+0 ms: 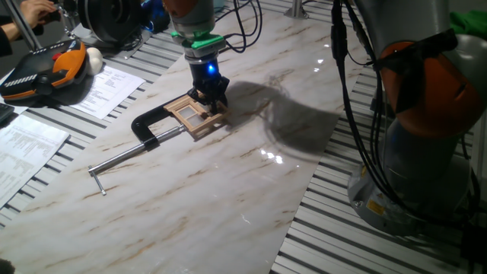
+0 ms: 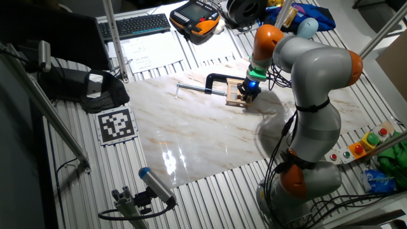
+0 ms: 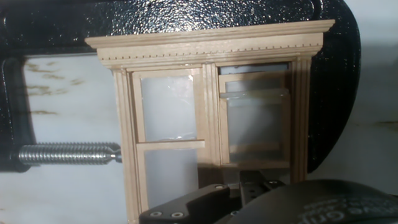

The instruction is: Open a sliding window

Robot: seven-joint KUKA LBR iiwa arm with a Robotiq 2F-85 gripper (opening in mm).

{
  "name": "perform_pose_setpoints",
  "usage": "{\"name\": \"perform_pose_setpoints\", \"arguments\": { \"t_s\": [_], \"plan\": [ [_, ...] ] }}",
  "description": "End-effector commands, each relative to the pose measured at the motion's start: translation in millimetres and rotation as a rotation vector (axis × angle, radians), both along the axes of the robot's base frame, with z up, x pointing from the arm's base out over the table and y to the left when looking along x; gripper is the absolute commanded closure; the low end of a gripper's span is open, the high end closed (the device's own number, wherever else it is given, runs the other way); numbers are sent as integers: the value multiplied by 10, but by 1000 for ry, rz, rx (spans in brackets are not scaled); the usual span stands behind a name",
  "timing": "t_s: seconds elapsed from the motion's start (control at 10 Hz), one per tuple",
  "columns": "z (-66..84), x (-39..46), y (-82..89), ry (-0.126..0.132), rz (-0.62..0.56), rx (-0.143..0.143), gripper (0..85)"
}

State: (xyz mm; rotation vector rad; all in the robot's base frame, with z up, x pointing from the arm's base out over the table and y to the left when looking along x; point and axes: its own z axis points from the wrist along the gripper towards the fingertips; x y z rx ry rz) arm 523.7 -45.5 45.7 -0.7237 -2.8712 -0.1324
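Down low at the near edge of the hand view: black end effector [image 3: 249,186], pressed against the lower rail of the sliding window [image 3: 211,112]; fingers fully shut, but fingertips hidden behind the housing, so any grip impossible to judge. Just beyond: light tan wooden frame lying flat on the marble worktop [image 1: 228,190], cornice end pointing away from the hand, long axis running from the end effector toward that cornice. Two columns of panes, the right sash sitting lower and overlapping a second pane. Threaded steel screw [image 3: 68,154] of the black C-clamp [image 3: 186,18] touching the frame's left side, clamp body wrapping over the cornice and down the right side.

From one fixed view: window [image 1: 196,114] near the worktop's far middle, directly beneath the end effector [image 1: 211,97] with its blue light; clamp handle rod [image 1: 125,158] stretching toward the near left. Farther back, an orange-and-black teach pendant [image 1: 46,70] and printed papers [image 1: 103,87].
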Motion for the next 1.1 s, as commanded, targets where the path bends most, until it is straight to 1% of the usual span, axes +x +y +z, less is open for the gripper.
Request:
{"name": "perform_pose_setpoints", "arguments": {
  "t_s": [0.0, 0.2, 0.5, 0.7, 1.0],
  "plan": [
    [-2, -1, 0, 0, 0, 1, 850],
    [8, 11, -3, -3, 1, -7, 850],
    [-4, 26, -3, -6, 2, -8, 850],
    [-1, 46, -10, -7, 8, -16, 850],
    [-10, 67, -14, -10, 11, -21, 850]
  ]
}}
